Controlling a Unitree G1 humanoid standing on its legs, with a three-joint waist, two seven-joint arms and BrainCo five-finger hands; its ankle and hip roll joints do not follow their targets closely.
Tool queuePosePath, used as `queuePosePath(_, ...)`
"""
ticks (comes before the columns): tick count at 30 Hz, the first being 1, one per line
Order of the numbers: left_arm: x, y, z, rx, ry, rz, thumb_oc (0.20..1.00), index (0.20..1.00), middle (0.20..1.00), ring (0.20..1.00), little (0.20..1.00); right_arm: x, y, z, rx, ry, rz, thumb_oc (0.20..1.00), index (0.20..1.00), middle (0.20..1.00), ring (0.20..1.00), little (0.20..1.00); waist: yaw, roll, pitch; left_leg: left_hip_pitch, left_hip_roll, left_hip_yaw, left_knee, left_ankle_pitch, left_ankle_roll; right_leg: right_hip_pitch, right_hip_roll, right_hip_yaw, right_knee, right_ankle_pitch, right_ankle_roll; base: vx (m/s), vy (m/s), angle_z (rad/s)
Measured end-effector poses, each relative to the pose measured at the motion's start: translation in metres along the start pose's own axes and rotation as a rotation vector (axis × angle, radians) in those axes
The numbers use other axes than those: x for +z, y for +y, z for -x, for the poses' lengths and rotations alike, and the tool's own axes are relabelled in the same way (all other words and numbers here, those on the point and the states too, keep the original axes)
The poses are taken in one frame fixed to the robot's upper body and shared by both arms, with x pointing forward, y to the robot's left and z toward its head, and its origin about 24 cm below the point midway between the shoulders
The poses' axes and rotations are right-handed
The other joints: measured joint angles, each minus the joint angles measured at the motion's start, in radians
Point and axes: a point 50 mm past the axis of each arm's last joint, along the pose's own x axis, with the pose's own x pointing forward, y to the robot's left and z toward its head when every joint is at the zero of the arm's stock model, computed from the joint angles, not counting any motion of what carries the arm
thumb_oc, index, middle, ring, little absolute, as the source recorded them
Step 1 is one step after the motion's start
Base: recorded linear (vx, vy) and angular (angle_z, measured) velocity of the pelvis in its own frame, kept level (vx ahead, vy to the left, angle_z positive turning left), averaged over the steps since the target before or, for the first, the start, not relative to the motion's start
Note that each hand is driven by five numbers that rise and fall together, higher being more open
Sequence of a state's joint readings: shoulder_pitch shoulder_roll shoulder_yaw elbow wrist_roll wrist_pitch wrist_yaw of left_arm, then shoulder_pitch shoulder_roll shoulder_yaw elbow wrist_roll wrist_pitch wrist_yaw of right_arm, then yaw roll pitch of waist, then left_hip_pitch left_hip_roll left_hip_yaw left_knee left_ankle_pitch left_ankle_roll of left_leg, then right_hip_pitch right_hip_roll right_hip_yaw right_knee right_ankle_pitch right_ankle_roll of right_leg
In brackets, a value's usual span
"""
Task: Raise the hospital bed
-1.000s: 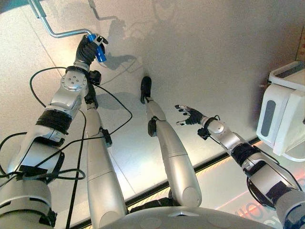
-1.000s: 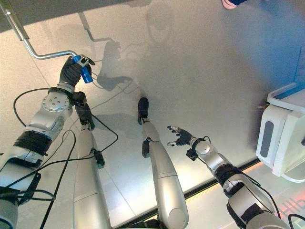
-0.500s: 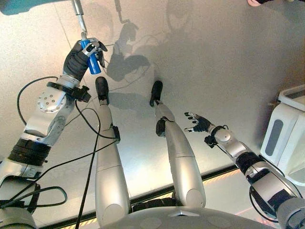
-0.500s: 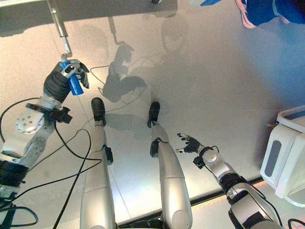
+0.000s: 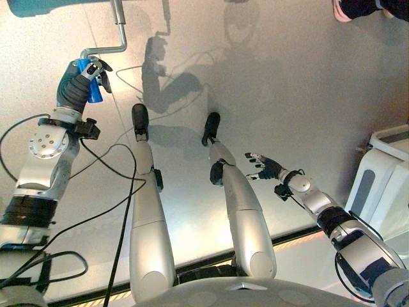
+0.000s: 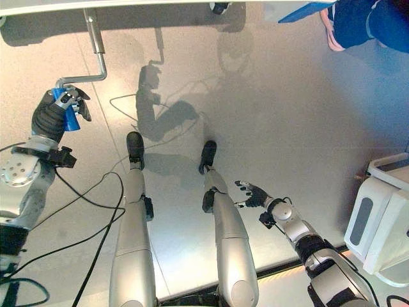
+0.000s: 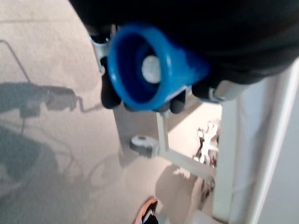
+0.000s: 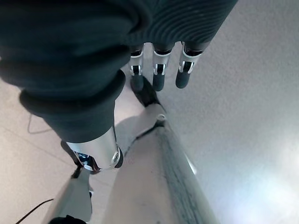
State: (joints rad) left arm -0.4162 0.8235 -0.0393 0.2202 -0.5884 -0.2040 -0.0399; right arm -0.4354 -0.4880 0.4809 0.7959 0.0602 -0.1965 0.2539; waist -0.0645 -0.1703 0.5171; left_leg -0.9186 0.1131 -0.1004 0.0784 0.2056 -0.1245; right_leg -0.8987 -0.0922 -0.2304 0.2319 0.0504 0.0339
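The robot's left hand [image 5: 78,86] wraps curled fingers around the blue handle [image 5: 89,89] of the hospital bed's crank [image 5: 110,39], at about ten o'clock in the head views; the bent metal rod runs up from the grip toward the bed frame [image 5: 45,5] at twelve o'clock; the left wrist view looks into the blue handle's open end [image 7: 149,70], dark fingertips closed about it. The right hand [image 5: 265,167] hangs at about four o'clock, fingers straight and slightly spread, holding nothing; a white cabinet [image 5: 383,192] stands at three o'clock; a person's shoe [image 6: 335,29] shows at one o'clock on the grey floor [image 5: 287,96].
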Motion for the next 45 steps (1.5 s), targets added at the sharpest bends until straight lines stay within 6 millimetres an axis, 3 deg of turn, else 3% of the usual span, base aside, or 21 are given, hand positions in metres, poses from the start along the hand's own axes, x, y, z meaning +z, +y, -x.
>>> queuePosePath(6, -0.013, 0.008, -0.014, 0.109, 0.047, -0.035, 0.2, 0.2, 0.2, 0.2, 0.2, 0.001, 0.0, 0.0, 0.004, -0.005, 0.002, 1.0, 1.0, 1.0, 1.0, 1.0, -0.003, -0.001, 0.0, -0.017, 0.007, -0.013, 0.003, -0.003, -0.004, 0.007, 0.011, -0.016, -0.029, 0.005, -0.004, 0.02, 0.017, 0.02)
queuePosePath(9, -0.019, 0.013, -0.031, 0.162, 0.1, -0.055, 0.2, 0.2, 0.2, 0.2, 0.2, 0.003, -0.001, -0.001, 0.005, -0.009, -0.003, 1.0, 1.0, 1.0, 1.0, 1.0, -0.008, -0.003, -0.002, -0.042, 0.011, -0.016, 0.012, -0.003, -0.004, 0.007, 0.019, -0.027, -0.05, 0.02, -0.012, 0.02, 0.002, 0.06)
queuePosePath(19, -0.033, 0.035, -0.057, 0.278, 0.294, -0.142, 0.2, 0.2, 0.2, 0.2, 0.2, 0.021, -0.001, -0.009, 0.041, -0.055, 0.006, 1.0, 1.0, 1.0, 1.0, 1.0, -0.115, -0.028, -0.018, -0.086, 0.027, -0.014, 0.041, -0.005, -0.004, -0.003, 0.043, -0.022, -0.099, 0.058, -0.015, 0.02, -0.013, -0.04)
queuePosePath(21, -0.031, 0.036, -0.062, 0.289, 0.315, -0.156, 0.2, 0.2, 0.2, 0.2, 0.2, 0.02, 0.0, -0.01, 0.049, -0.053, 0.0, 1.0, 1.0, 1.0, 1.0, 1.0, -0.112, -0.035, -0.023, -0.093, 0.035, -0.011, 0.041, -0.006, -0.005, -0.007, 0.054, -0.015, -0.116, 0.065, -0.013, 0.02, -0.04, -0.13)
queuePosePath(30, -0.029, 0.012, -0.074, 0.229, 0.301, -0.186, 0.2, 0.2, 0.2, 0.2, 0.2, 0.024, 0.004, -0.012, 0.068, -0.065, -0.007, 1.0, 1.0, 1.0, 1.0, 1.0, -0.137, -0.042, -0.028, -0.111, 0.042, 0.009, 0.04, -0.008, -0.008, -0.04, 0.061, 0.009, -0.12, 0.076, -0.023, 0.01, -0.047, -0.05)
queuePosePath(36, -0.014, -0.038, -0.085, 0.054, 0.184, -0.172, 0.2, 0.2, 0.2, 0.2, 0.2, 0.027, 0.002, -0.013, 0.049, -0.07, -0.005, 1.0, 1.0, 1.0, 1.0, 1.0, -0.136, -0.044, -0.029, -0.115, 0.042, 0.018, 0.04, -0.008, -0.007, -0.063, 0.053, 0.027, -0.099, 0.076, -0.022, 0.0, -0.049, -0.03)
queuePosePath(45, 0.002, -0.068, -0.079, -0.066, 0.074, -0.115, 0.2, 0.2, 0.2, 0.2, 0.2, 0.024, 0.0, -0.013, 0.031, -0.053, 0.01, 1.0, 1.0, 1.0, 1.0, 1.0, -0.133, -0.043, -0.029, -0.103, 0.024, 0.028, 0.038, 0.0, 0.002, -0.074, 0.036, 0.036, -0.066, 0.067, -0.01, 0.0, -0.002, 0.0)
